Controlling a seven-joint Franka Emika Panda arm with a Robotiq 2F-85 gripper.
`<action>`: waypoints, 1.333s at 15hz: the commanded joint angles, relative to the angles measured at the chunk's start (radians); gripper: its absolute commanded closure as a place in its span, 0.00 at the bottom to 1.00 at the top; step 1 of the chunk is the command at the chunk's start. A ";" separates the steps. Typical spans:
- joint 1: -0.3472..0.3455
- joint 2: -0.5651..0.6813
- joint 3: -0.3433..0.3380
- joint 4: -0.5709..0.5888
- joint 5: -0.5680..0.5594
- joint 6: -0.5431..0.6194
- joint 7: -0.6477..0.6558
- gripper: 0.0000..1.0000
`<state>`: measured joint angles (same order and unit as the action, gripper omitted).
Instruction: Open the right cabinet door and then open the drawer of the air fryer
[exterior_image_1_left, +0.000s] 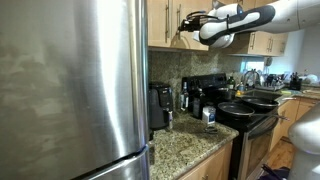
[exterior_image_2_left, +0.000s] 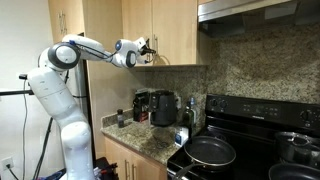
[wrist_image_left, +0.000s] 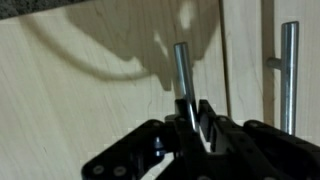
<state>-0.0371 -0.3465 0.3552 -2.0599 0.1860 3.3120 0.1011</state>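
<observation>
In the wrist view my gripper (wrist_image_left: 190, 115) is shut on the slim silver bar handle (wrist_image_left: 181, 70) of the right cabinet door (wrist_image_left: 90, 90). That light-wood door lies flush with its twin (wrist_image_left: 250, 40), whose own handle (wrist_image_left: 288, 70) stands just across the seam. In both exterior views the arm reaches up to the wall cabinets, with the gripper (exterior_image_1_left: 185, 20) (exterior_image_2_left: 150, 48) at the handles. The black boxy air fryer (exterior_image_1_left: 160, 105) (exterior_image_2_left: 165, 108) stands on the granite counter below. Its drawer is pushed in.
A large steel fridge (exterior_image_1_left: 70, 90) fills one side. A black stove (exterior_image_2_left: 230, 150) with pans stands next to the counter (exterior_image_2_left: 140, 140), under a range hood (exterior_image_2_left: 260, 12). A black coffee maker (exterior_image_1_left: 195, 100) and small jars sit beside the air fryer.
</observation>
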 joint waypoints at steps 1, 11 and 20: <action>0.010 0.015 -0.010 0.018 0.007 0.004 0.004 0.96; 0.098 0.005 -0.069 0.053 -0.002 -0.010 0.058 0.02; -0.301 0.065 0.234 0.178 -0.024 -0.028 0.071 0.00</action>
<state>-0.2028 -0.3072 0.4764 -1.9312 0.1856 3.3034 0.1568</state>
